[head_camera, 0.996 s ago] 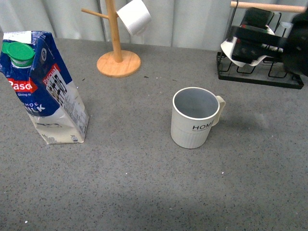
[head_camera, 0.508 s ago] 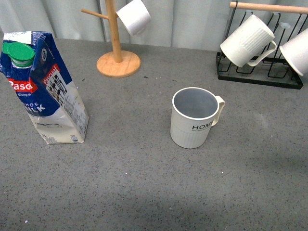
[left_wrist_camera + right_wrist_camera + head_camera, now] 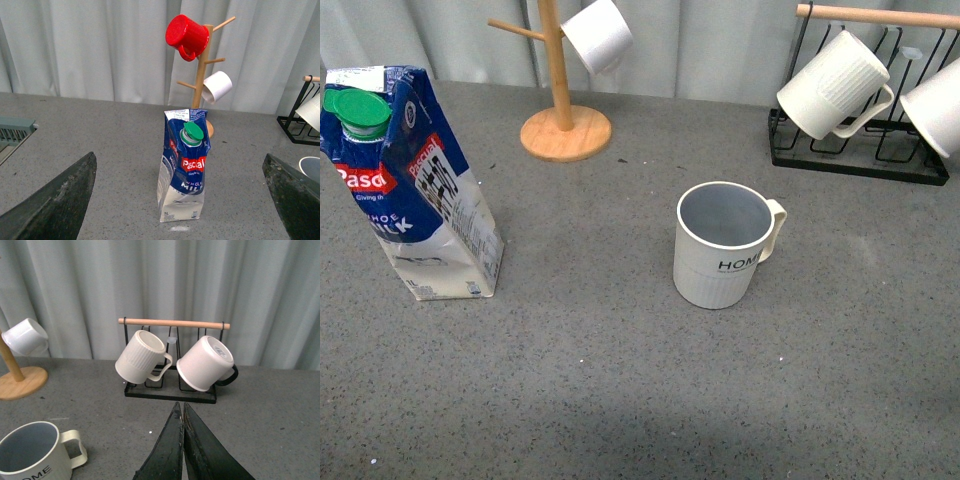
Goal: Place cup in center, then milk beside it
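Note:
The cup [image 3: 723,245], off-white with "HOME" lettering and a ribbed lower half, stands upright in the middle of the grey table, handle to the right. It also shows in the right wrist view [image 3: 35,455]. The milk [image 3: 410,185], a blue-and-white carton with a green cap, stands at the left, dented and leaning. In the left wrist view the milk [image 3: 184,172] stands ahead, between the wide-open fingers [image 3: 55,205]; the left gripper [image 3: 182,200] is open and empty. The right gripper [image 3: 181,410] is shut and empty, away from the cup. Neither arm shows in the front view.
A wooden mug tree [image 3: 563,120] with a plain white mug [image 3: 599,33] stands at the back; the left wrist view shows a red mug [image 3: 186,35] on it. A black wire rack [image 3: 860,150] at the back right holds a ribbed mug [image 3: 835,85] and a smooth mug [image 3: 206,363].
A dark arm that covered the rack at the back right one second ago has left the front view. The cup and the milk have not moved.

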{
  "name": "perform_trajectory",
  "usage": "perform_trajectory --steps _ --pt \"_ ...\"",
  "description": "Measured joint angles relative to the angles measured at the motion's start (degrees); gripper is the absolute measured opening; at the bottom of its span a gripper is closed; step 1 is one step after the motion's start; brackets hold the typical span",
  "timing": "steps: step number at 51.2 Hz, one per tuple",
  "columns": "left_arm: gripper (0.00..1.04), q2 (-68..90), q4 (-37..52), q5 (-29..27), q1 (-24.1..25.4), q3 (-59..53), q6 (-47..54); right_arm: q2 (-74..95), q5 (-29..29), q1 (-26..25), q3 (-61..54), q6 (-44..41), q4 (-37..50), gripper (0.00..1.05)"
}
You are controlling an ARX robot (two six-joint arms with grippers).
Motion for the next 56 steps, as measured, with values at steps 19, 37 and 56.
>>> perform_trajectory --steps 19,37,56 --pt "0.98 0.0 0.0 0.02 0.0 0.0 0.0 -17.94 -0.37 -0.24 -2.12 0.02 -15.3 0.01" --pt "0.98 0.0 0.0 0.02 0.0 0.0 0.0 -31.3 -0.39 -0.24 -2.19 0.02 -27.82 0.01" --pt "0.98 0.0 0.0 0.02 0.0 0.0 0.0 -39.87 -0.39 -0.24 -2.19 0.0 -36.26 0.01"
